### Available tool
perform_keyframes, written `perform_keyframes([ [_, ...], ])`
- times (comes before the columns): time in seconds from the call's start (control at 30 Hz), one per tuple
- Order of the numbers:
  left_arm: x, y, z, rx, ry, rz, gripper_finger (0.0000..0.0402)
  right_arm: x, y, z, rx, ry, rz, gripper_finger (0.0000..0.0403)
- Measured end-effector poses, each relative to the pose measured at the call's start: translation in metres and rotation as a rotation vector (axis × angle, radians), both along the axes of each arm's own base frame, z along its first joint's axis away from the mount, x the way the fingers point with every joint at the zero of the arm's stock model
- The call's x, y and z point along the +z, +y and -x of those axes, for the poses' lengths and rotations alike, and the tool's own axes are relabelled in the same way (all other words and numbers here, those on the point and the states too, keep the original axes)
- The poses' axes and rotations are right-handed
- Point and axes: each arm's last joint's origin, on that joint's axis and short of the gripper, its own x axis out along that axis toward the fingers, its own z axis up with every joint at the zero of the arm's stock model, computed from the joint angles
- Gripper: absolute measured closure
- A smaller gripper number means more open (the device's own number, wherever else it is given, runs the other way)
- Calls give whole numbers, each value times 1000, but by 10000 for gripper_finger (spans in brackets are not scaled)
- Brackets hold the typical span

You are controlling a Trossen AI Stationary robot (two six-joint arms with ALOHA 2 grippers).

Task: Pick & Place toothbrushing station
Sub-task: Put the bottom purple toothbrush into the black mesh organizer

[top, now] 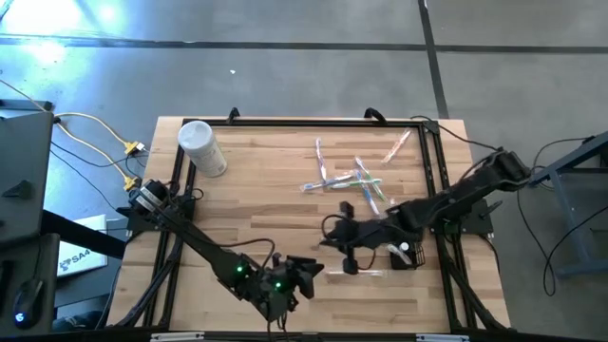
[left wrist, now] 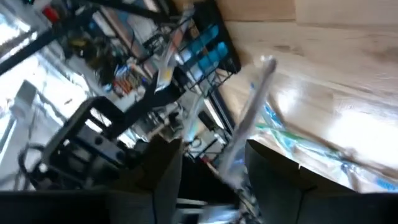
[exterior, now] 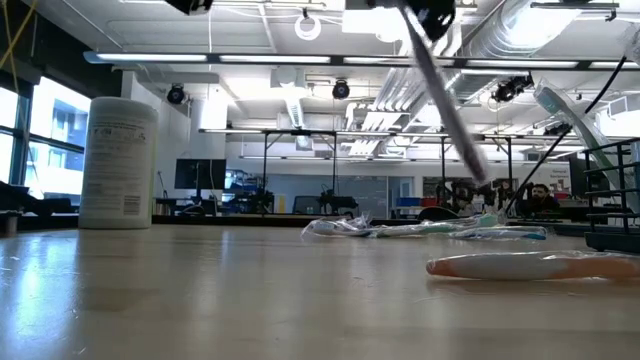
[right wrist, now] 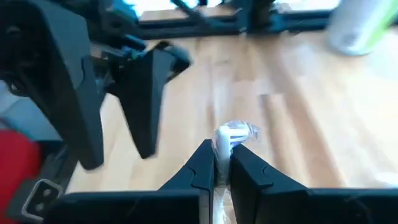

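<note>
High view: the right gripper (top: 344,249) reaches in from the right edge and meets the left gripper (top: 306,273) near the front middle of the table (top: 247,204). They face each other closely, which looks like a hand-over in mid-air. Several loose toothbrushes (top: 350,179) lie scattered farther back, and a white canister (top: 202,148) stands well apart at the back left corner.

Low view: the toothbrush (exterior: 445,100) hangs clear of the table and slants steeply, with its top end lost among the grippers above. It is a thin, pale stick. More wrapped brushes lie flat behind it, and an orange-tinted brush (exterior: 520,265) lies nearer.

Left wrist view: the toothbrush (left wrist: 249,118) runs between this arm's two fingers (left wrist: 160,171). They stand wider than the handle, released rather than pinching. Beyond it sits the black wire holder (left wrist: 224,59) with teal tubes (left wrist: 205,48) inside. I judge the brush is meant to end up there.

Right wrist view: the right fingers (right wrist: 199,165) are clenched on the toothbrush (right wrist: 229,138), whose clear-wrapped tip pokes out just past them. So this arm alone seems to carry it. The left gripper (right wrist: 118,99) hangs close by with its fingers spread. The brush looks slim, light and slippery in its wrapper, which probably explains the tight pinch near one end.
</note>
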Motion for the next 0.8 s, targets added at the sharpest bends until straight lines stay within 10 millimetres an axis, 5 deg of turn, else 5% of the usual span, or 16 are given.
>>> perform_keyframes([
  [0.17,6,3,10,80,-38,119,229,37,8,38,-74,-114,91,385],
  [0.4,23,31,32,189,41,494,229,78,17,109,-283,-251,354,385],
  [0.6,31,67,41,351,216,871,229,80,17,158,-491,-317,440,385],
  [0.8,26,99,36,452,443,1086,229,70,22,178,-468,-357,369,385],
])
